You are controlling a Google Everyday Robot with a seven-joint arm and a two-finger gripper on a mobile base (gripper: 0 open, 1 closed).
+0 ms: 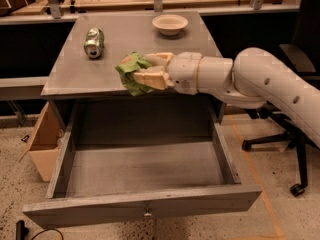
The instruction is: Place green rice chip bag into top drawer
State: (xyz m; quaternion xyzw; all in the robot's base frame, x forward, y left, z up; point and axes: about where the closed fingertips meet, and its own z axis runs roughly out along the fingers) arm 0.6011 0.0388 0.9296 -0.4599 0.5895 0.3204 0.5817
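Nothing can be read anywhere. No lettering can be made out on the green rice chip bag (131,75) or on the can (93,42) near the table's (125,34) left edge. The claw (146,72) clasps the bag at the table's front edge.
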